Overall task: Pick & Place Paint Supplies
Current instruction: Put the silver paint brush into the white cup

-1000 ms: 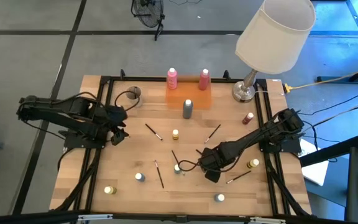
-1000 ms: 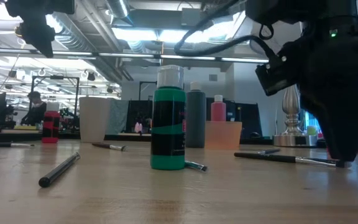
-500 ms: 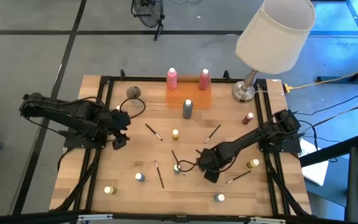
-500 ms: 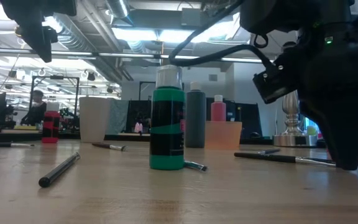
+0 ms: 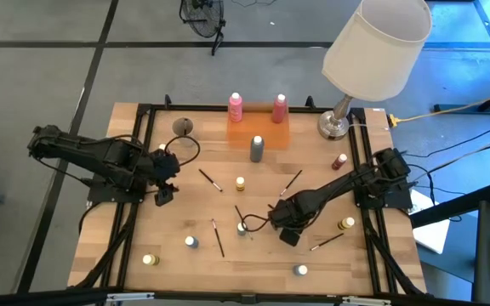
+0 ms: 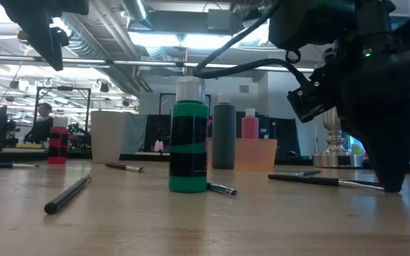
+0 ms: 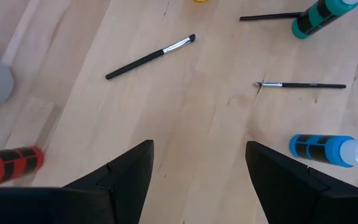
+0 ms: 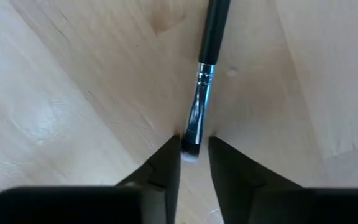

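Observation:
My right gripper (image 5: pixel 287 231) points down at mid-table, right of centre, closing on the end of a thin dark brush (image 6: pixel 326 180) that lies flat on the wood. A green white-capped bottle (image 5: pixel 243 228) stands just left of it. My left gripper (image 5: pixel 164 189) hangs open above the table's left part, holding nothing (image 7: pixel 197 180). Two pink bottles (image 5: pixel 236 107) (image 5: pixel 279 106) stand by the orange tray (image 5: pixel 258 133), and a grey bottle (image 5: pixel 256 149) stands in front of it. Small pots and more brushes (image 5: pixel 209 180) are scattered on the table. My right gripper is closing on the brush's bristle end (image 8: pixel 191 144), just past the silver ferrule, between its two fingertips (image 8: pixel 168 157). The fingers come from above, pointing down, one on each side across the brush. The brush lies flat on the table, and its black handle (image 8: pixel 214 28) runs away from the fingers.
A table lamp (image 5: pixel 337 124) stands at the far right and a beige cup (image 5: pixel 183 127) at the far left. A red pot (image 5: pixel 339 161) and a white-lidded yellow pot (image 5: pixel 347 223) stand near the right arm. A loose cable (image 5: pixel 258 223) loops beside the green bottle.
My right gripper has sunk a little onto the brush's end, and its fingers have drawn together around it. The brush has stayed flat on the table.

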